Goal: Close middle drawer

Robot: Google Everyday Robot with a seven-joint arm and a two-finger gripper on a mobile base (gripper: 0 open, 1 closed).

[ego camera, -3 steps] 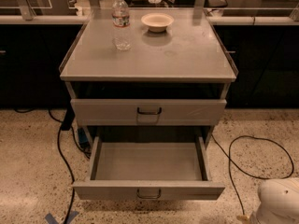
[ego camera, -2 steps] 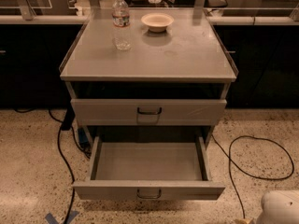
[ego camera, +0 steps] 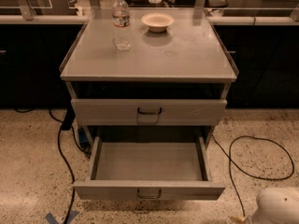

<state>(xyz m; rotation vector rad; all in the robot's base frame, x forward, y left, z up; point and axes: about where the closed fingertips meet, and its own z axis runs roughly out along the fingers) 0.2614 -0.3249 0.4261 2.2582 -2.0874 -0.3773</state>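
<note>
No text can be read; the label [ego camera: 121,19] on the water bottle [ego camera: 122,34] cannot be made out.

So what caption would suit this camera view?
Middle drawer pulled open beneath bottle and bowl; gripper out of view, white robot part at lower right.

Single view only. Looks down from high in front of the cabinet [ego camera: 182,55], facing its drawer fronts, fairly near. Takes in whole top and pulled-out middle drawer [ego camera: 187,190]. White arm shell [ego camera: 275,206] low right of cabinet; gripper out of frame.
</note>
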